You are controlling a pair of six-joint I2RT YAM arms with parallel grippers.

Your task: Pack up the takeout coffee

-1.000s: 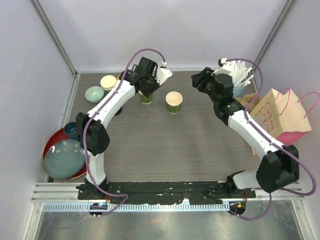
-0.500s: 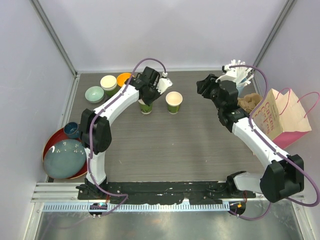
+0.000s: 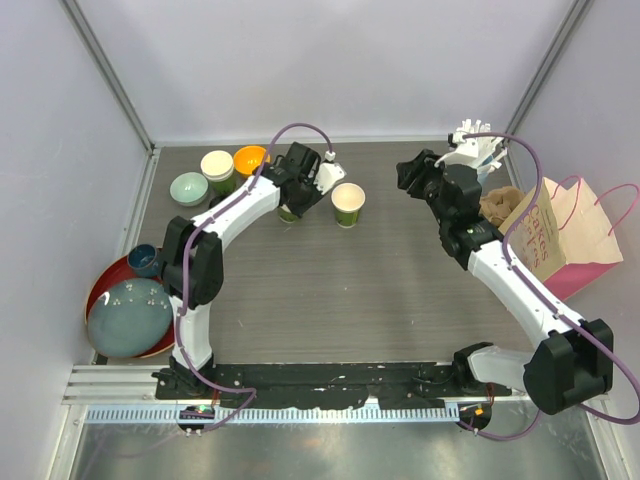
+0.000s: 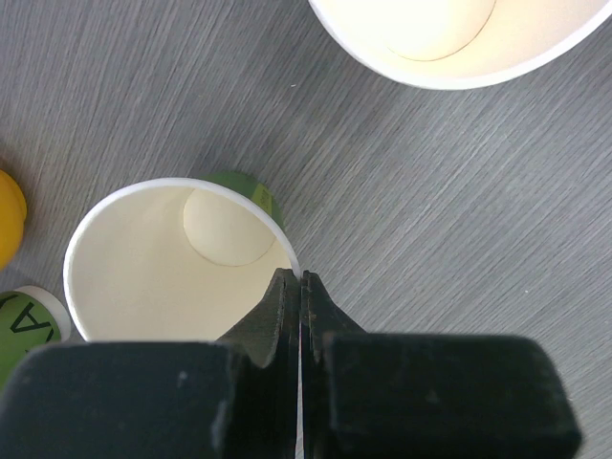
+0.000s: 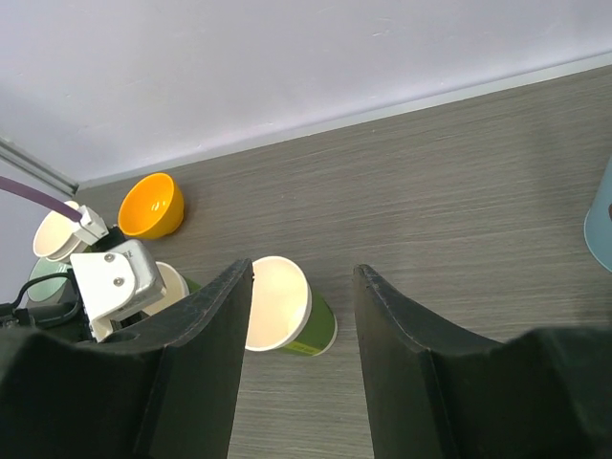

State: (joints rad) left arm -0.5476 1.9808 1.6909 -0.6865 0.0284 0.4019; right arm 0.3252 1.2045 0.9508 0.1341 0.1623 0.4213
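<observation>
Two dark-green paper cups, white inside and open-topped, stand at the back middle of the table. My left gripper (image 3: 297, 198) is shut on the rim of the left cup (image 3: 289, 212), one finger inside and one outside. In the left wrist view the jaws (image 4: 300, 277) pinch the rim of that cup (image 4: 172, 263). The other cup (image 3: 348, 203) stands free just to its right and shows in the right wrist view (image 5: 287, 308). My right gripper (image 3: 410, 177) is open and empty, above the table to the right of that cup. A black lid is partly in view behind my left arm.
A light-blue cup of white straws (image 3: 476, 152) stands at the back right. A kraft and pink paper bag (image 3: 562, 235) lies at the right edge. An orange bowl (image 3: 248, 158), a cream cup (image 3: 216, 165) and a pale green bowl (image 3: 188, 187) sit back left. A blue bowl on a red plate (image 3: 128, 315) is at the left.
My left gripper has come a little toward the near side with the cup, uncovering the orange bowl. My right gripper has drawn back to the right.
</observation>
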